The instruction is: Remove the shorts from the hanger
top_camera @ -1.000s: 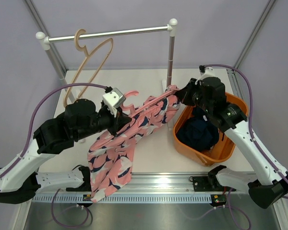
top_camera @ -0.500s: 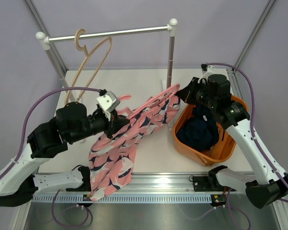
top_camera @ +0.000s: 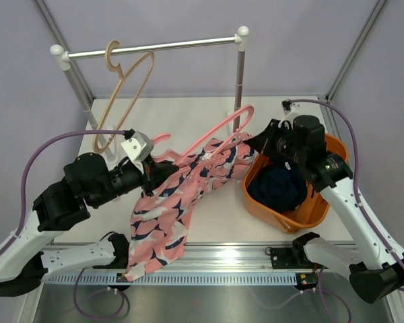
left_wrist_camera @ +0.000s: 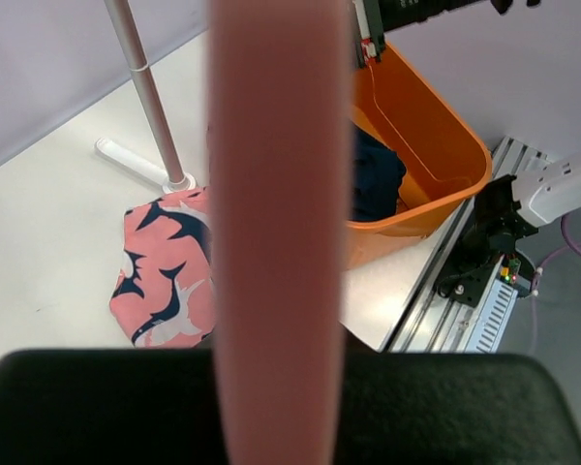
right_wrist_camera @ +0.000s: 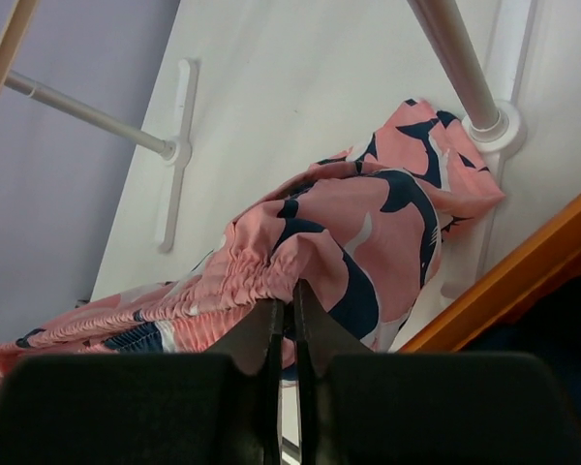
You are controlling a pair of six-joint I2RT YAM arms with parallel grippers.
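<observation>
**Shorts** (top_camera: 172,205) — pink, with a navy and white print. They are draped in a long strip across the middle of the desk (top_camera: 182,111), from beside the post toward the near left corner, the low end hanging over the near edge.

**Pink hanger** (top_camera: 222,126) — held off the desk above the cloth. One arm stands clear of the fabric; whether the other arm is still inside the waistband cannot be told.

**Left gripper** (top_camera: 153,169) — clamped on the pink hanger, judging by the bar running straight out of its wrist view. It probably anchors the hanger for the pull.

**Right gripper** (right_wrist_camera: 290,291) — jaws together, pinching the gathered waistband, likely to draw the shorts off sideways.

**Surroundings**
- A basket (top_camera: 283,219) holding dark clothes (top_camera: 276,188) sits at the right edge.
- A rail (top_camera: 161,47) along the far edge carries a wooden hanger (top_camera: 131,87).
- The post (top_camera: 240,77) stands just beside the pinched end, the nearest obstruction.
</observation>
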